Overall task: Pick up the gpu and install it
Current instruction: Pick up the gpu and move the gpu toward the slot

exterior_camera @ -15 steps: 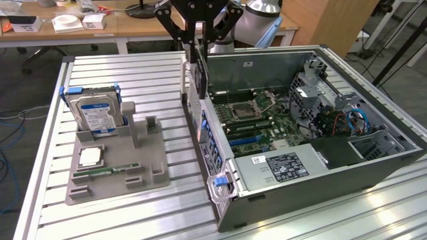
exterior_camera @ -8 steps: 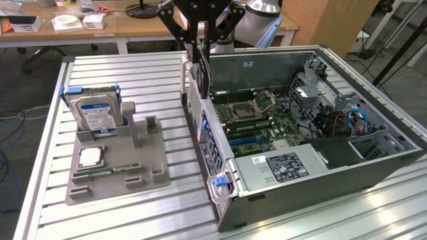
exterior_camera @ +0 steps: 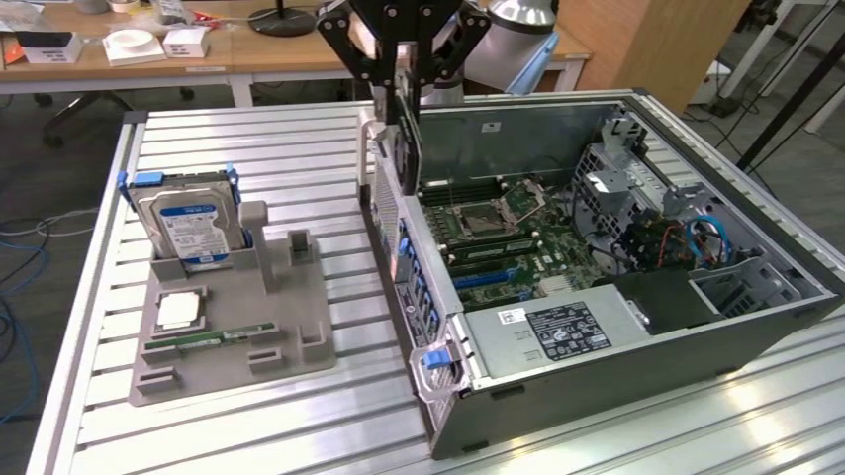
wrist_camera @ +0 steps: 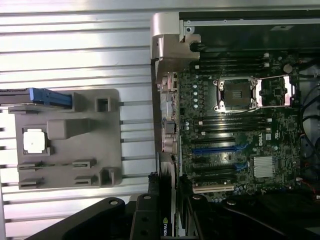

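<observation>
The gpu hangs upright in my gripper, which is shut on its top edge. Its silver end bracket faces the exterior view's left. The card hovers above the rear wall of the open computer case, over the edge of the motherboard. In the wrist view the gpu shows edge-on between my fingers, a logo on its black cooler. The blue expansion slot lies apart from the card, further inside the case.
A grey parts holder on the slatted aluminium table carries a hard drive, a processor and a memory stick. The power supply and a cable bundle sit inside the case. A wooden desk stands behind.
</observation>
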`<action>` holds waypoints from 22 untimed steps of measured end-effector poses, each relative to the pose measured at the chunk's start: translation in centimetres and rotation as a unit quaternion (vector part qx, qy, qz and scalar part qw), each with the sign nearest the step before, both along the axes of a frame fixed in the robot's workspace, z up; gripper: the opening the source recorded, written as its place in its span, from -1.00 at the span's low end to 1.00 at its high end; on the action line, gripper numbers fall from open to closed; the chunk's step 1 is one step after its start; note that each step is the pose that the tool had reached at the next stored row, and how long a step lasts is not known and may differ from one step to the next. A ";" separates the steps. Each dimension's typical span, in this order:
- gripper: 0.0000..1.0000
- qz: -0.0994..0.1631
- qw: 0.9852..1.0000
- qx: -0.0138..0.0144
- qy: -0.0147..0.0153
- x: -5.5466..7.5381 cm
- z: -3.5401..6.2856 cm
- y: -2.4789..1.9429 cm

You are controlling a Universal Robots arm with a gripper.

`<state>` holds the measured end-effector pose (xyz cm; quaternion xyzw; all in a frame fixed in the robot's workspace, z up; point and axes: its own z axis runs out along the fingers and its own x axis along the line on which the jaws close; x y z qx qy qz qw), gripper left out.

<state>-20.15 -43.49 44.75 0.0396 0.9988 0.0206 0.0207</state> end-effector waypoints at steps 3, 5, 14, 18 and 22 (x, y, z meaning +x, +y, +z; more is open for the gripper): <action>-0.47 0.000 1.000 0.000 0.000 0.2 0.00 0.00; -0.47 0.000 1.000 0.000 0.000 0.3 0.00 0.00; -0.47 0.000 1.000 0.000 0.000 0.9 0.00 0.00; -0.47 0.000 1.000 0.000 0.000 1.3 0.00 0.00; -0.47 0.000 1.000 0.000 0.000 1.7 0.00 0.00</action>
